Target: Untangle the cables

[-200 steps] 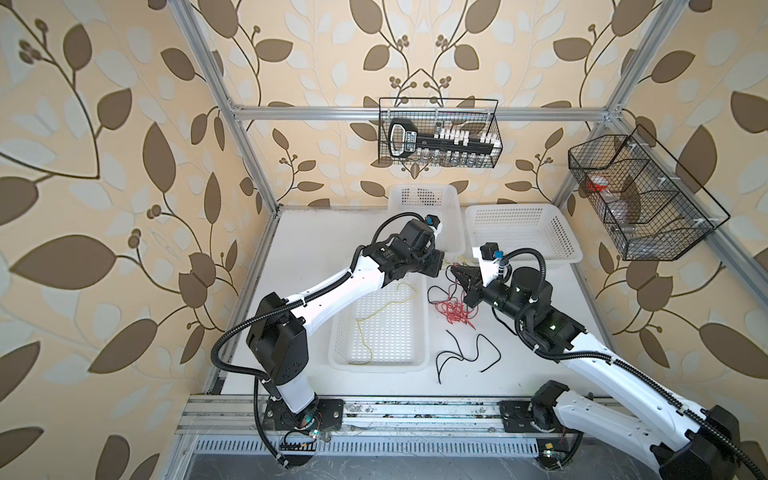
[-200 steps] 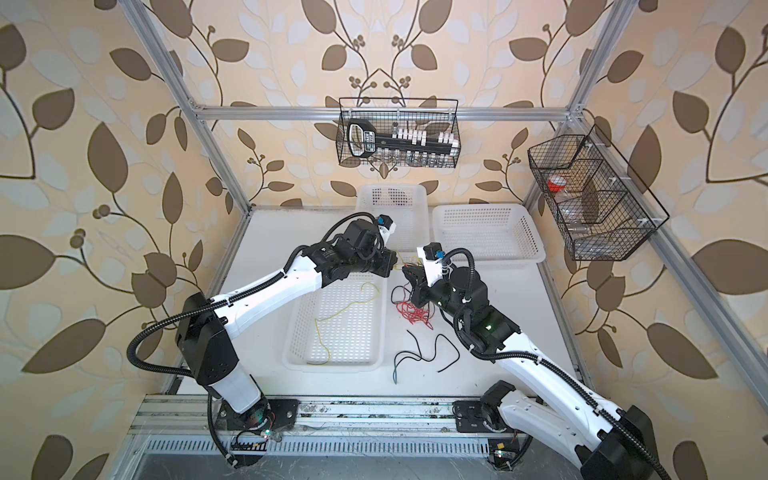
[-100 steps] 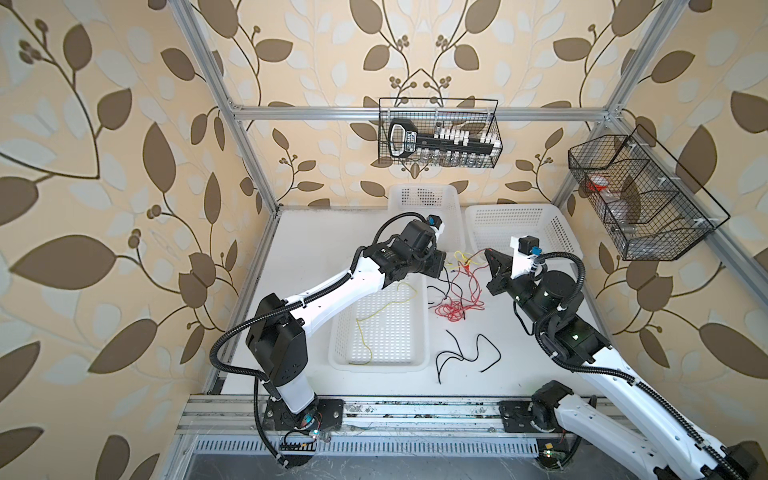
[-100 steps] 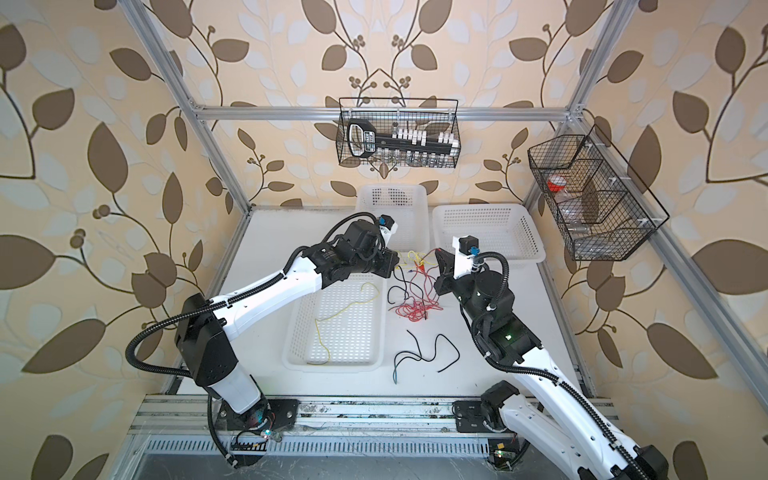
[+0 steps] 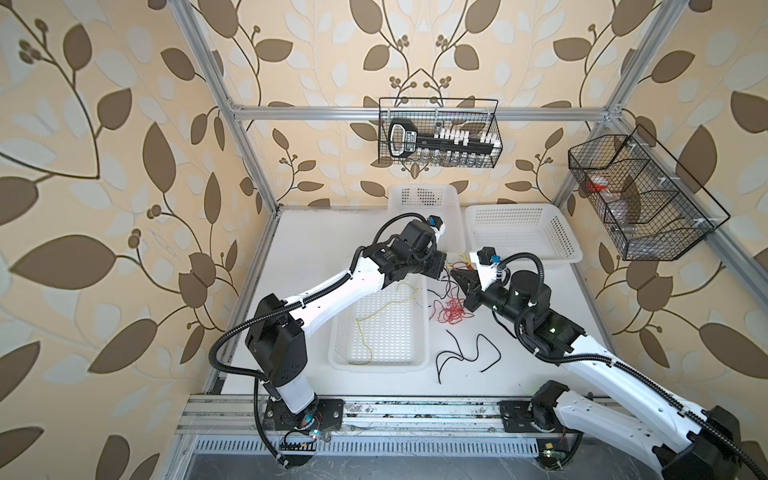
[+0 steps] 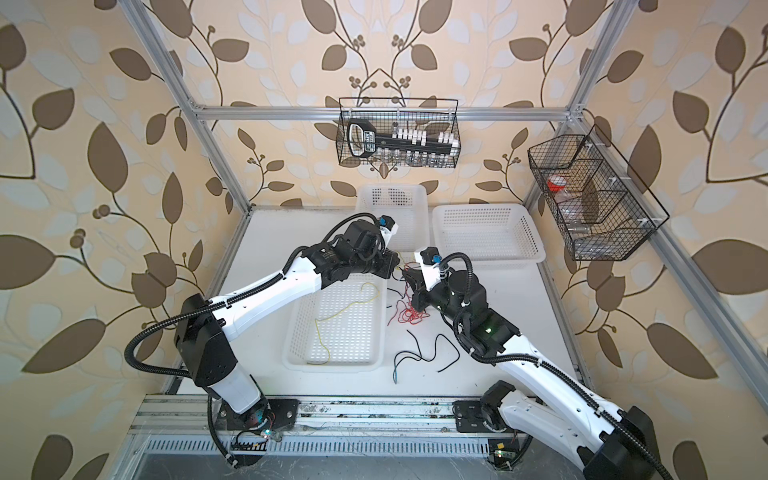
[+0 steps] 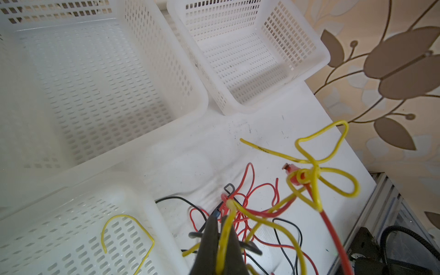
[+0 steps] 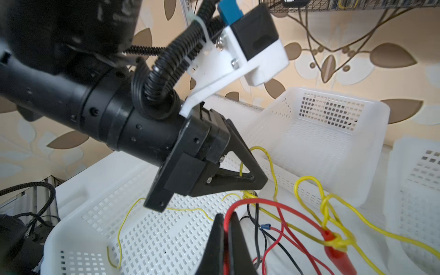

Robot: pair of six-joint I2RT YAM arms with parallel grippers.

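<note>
Left wrist view shows the left gripper (image 7: 220, 220) clamped on a yellow cable (image 7: 223, 238); the right gripper (image 8: 225, 217) clamps a red cable (image 8: 257, 201), both cables knotted together

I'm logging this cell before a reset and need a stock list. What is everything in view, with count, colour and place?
Table: one, white, floor of the cell.
Plastic baskets: three, white; near basket at the front, left of the tangle; two back baskets by the rear wall.
Loose yellow cable: one, lying in the near basket.
Tangle: one, red, yellow and black cables, on the table between the arms.
Loose black cables: two, it seems, on the table in front of the tangle.
Wire baskets: two, black; one on the rear wall, one on the right wall.
Left gripper: black fingers shut on the tangle's yellow cable.
Right gripper: black fingers shut on the tangle's red cable.
</note>
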